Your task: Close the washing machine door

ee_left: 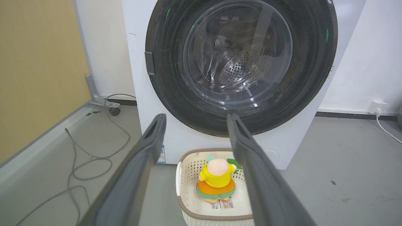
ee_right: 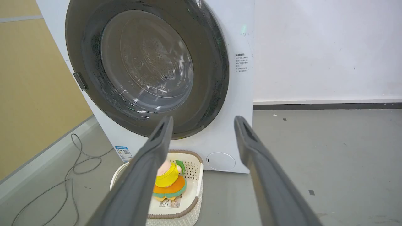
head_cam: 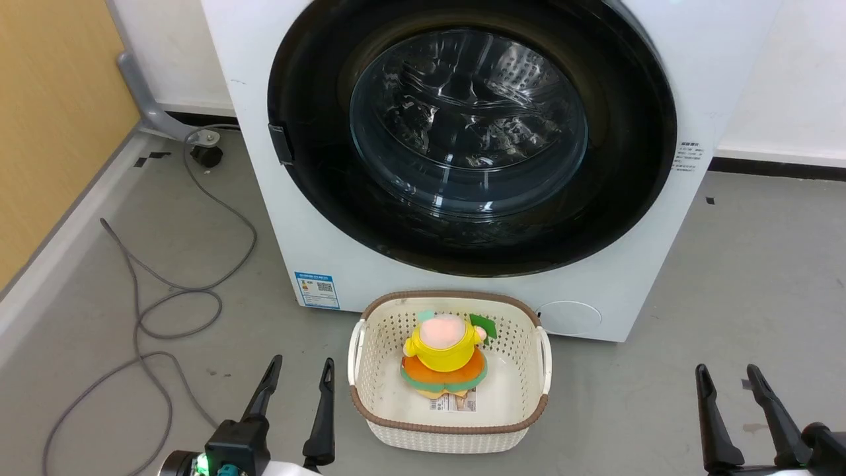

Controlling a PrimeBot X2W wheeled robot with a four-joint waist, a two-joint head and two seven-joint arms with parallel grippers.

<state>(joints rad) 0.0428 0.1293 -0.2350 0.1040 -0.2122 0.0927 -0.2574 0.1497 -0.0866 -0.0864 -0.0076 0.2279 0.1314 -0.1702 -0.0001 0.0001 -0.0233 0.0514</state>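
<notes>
I am holding both tools low and back from the work. My left gripper (head_cam: pixel 301 362) and right gripper (head_cam: pixel 727 370) are each standing spread, pinching nothing. The door (head_cam: pixel 469 125) is sitting ahead of and above both sets of fingertips, well apart from them. Its dark ring is lying flush against the white front of the washer (head_cam: pixel 717 73), and I am seeing no gap at the rim from head or wrists. So I am judging the closing step done, or one last press short of it. A basket (head_cam: pixel 449 295) holding a toy (head_cam: pixel 444 350) is resting between my grippers, just ahead of them. To confirm the catch, the next move is calling for lifting one gripper over the basket and pushing squarely on the ring near its small tab (head_cam: pixel 280 143), not on the glass.
</notes>
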